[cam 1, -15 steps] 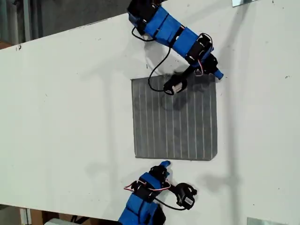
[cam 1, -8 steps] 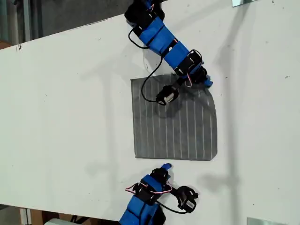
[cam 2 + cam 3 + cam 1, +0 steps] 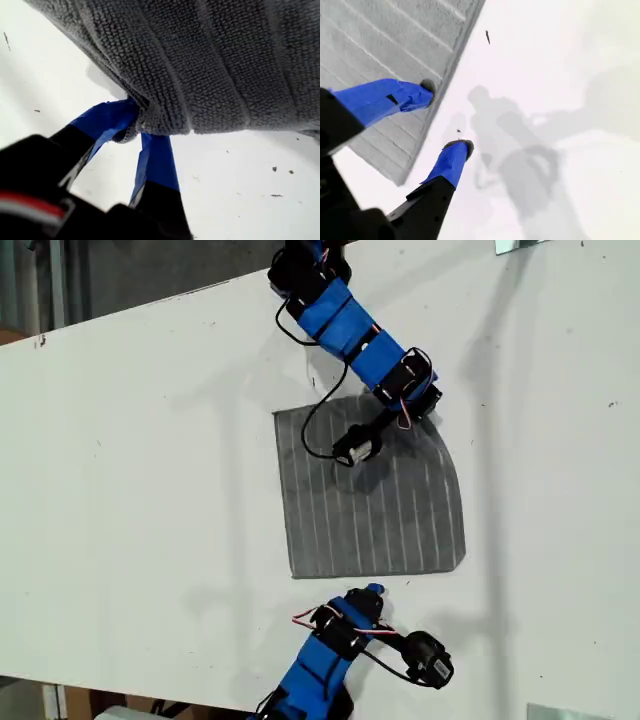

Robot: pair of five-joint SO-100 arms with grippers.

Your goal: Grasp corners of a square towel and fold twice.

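Observation:
The grey striped towel (image 3: 370,505) lies flat on the white table, apart from its upper right corner in the exterior view. That corner is pinched and lifted by my first gripper (image 3: 425,412), so the edge below it curves inward. In the first wrist view, my first gripper (image 3: 137,127) is shut on the bunched towel (image 3: 210,60). My second gripper (image 3: 372,592) is open at the towel's lower edge in the exterior view. Seen from the second wrist view, my second gripper (image 3: 446,116) has one finger over the towel (image 3: 385,45) and the other over bare table, near a towel corner (image 3: 400,182).
The white table (image 3: 150,490) stretches wide towards the exterior view's left, with its far edge slanting across the upper left. Metal brackets sit at the exterior view's upper right (image 3: 520,245) and lower right (image 3: 565,712). A wrist camera (image 3: 355,445) hangs over the towel.
My first gripper, shut on the towel's corner, drew it up and towards the exterior view's left, curling that edge. My second gripper shifted towards the exterior view's right, closer to the towel's lower edge.

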